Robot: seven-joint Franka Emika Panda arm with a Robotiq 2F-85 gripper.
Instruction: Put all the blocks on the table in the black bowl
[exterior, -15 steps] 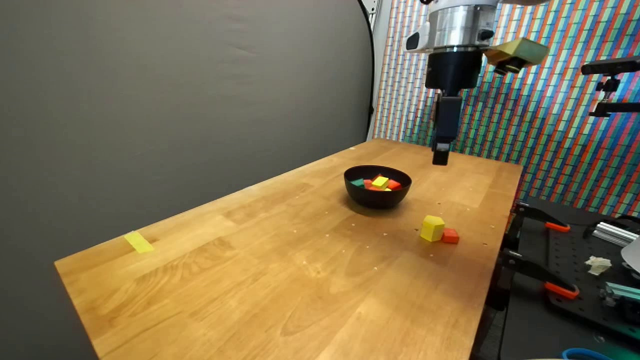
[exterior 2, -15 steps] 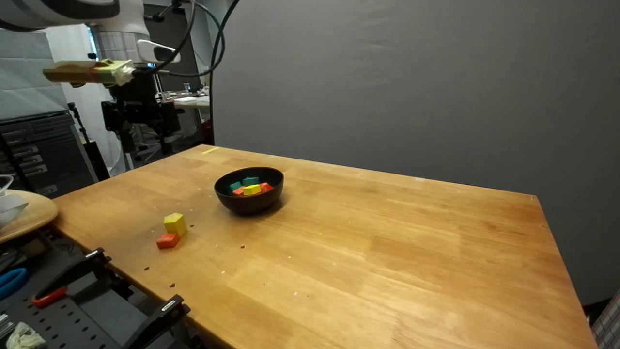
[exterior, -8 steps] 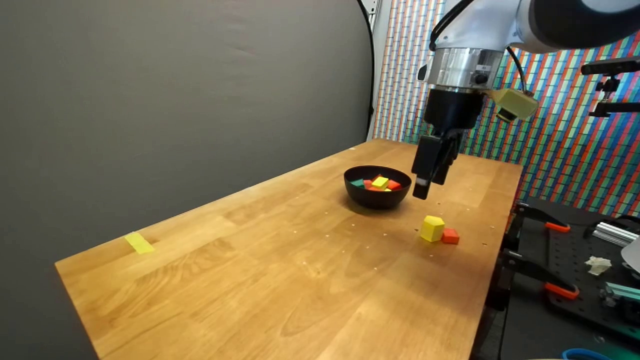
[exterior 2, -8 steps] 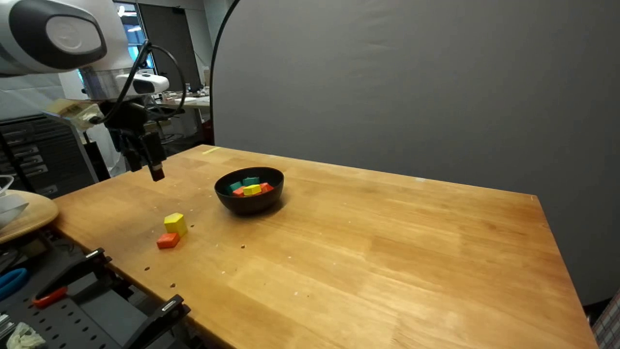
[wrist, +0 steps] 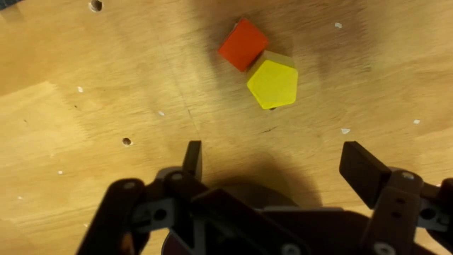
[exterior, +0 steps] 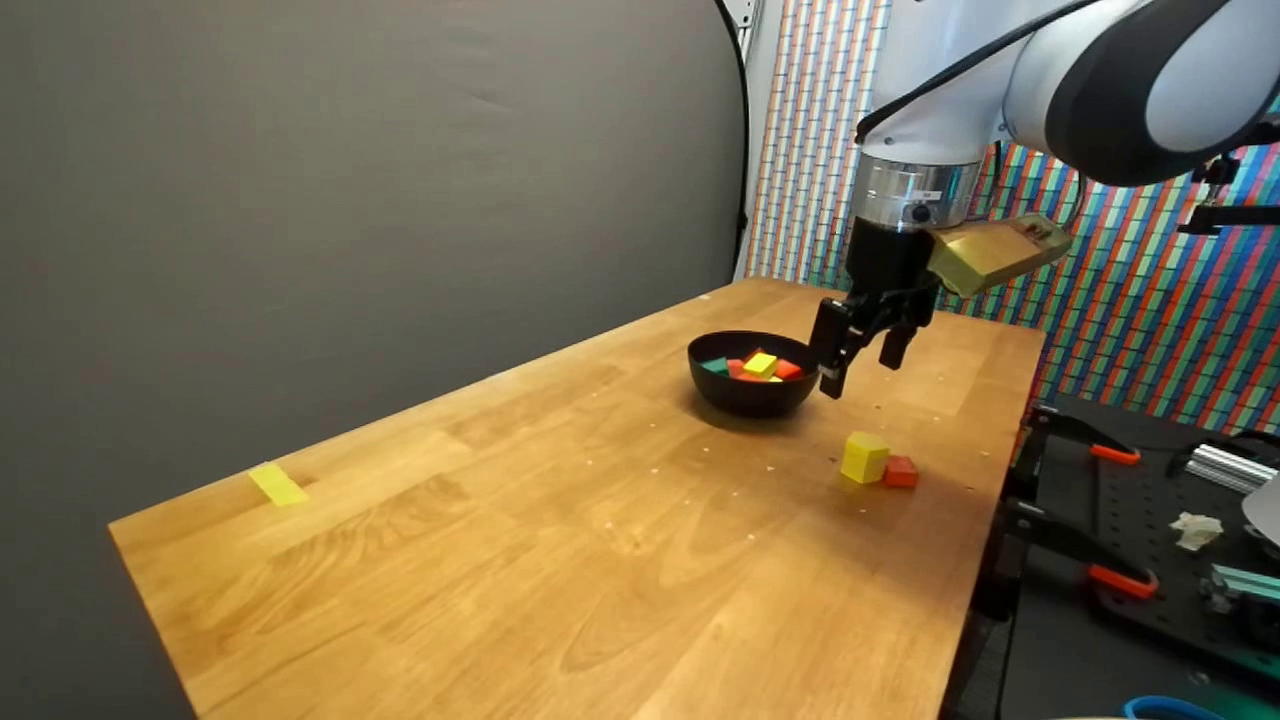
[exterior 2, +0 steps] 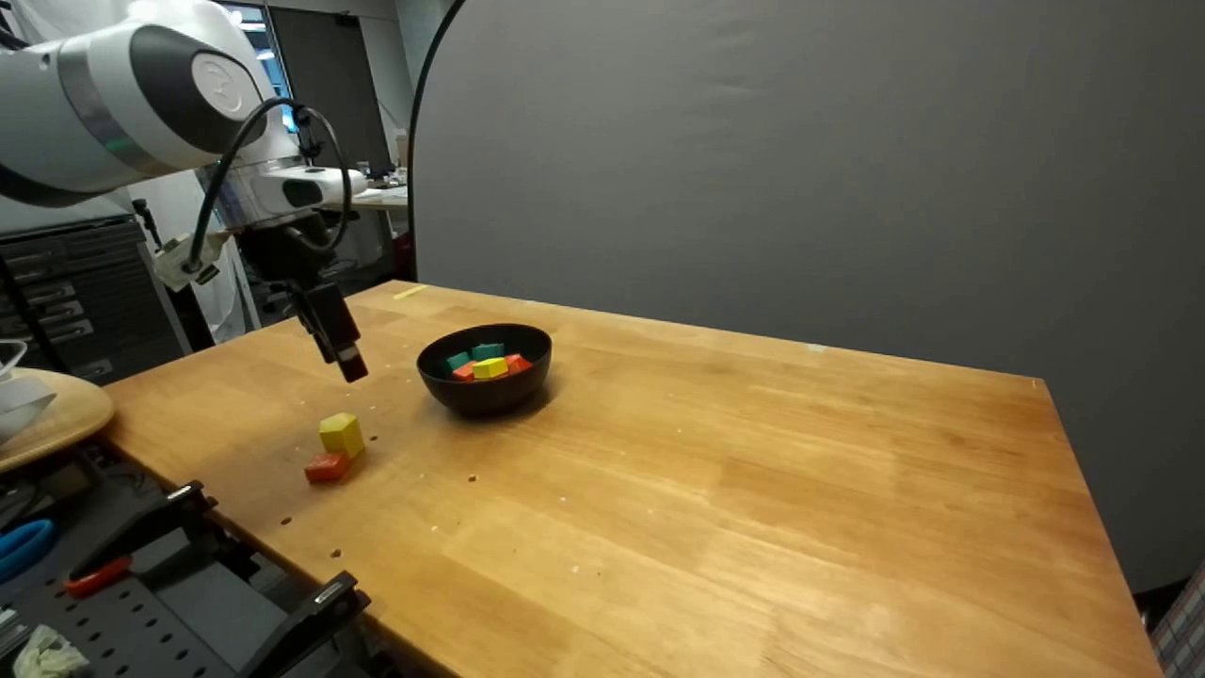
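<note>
Two blocks lie on the wooden table [exterior: 480, 560]: a yellow five-sided one [wrist: 274, 85] and a smaller red-orange one [wrist: 243, 45] touching its side. The black bowl [exterior 2: 485, 400] stands upright a short way off, holding several green, red-orange and yellow blocks [exterior 2: 490, 369]. My gripper [wrist: 271, 143] is open, its fingers wide apart with only table showing between them. In an exterior view the gripper [exterior: 862, 372] hangs tilted above the table, beyond the loose yellow block and near the bowl's rim. In the wrist view both loose blocks lie ahead of the fingertips.
Black clamps with orange grips [exterior: 1080, 550] line one long table edge, above a dark perforated board. A round wooden plate [exterior 2: 56, 414] sits close to the table's corner. Yellow tape [exterior: 278, 485] is stuck on the tabletop, and a grey backdrop [exterior: 400, 200] rises behind the table.
My gripper has come down, turned and tilted, and moved closer to the bowl and the two loose blocks. It stays open. Bowl and blocks have not moved.
</note>
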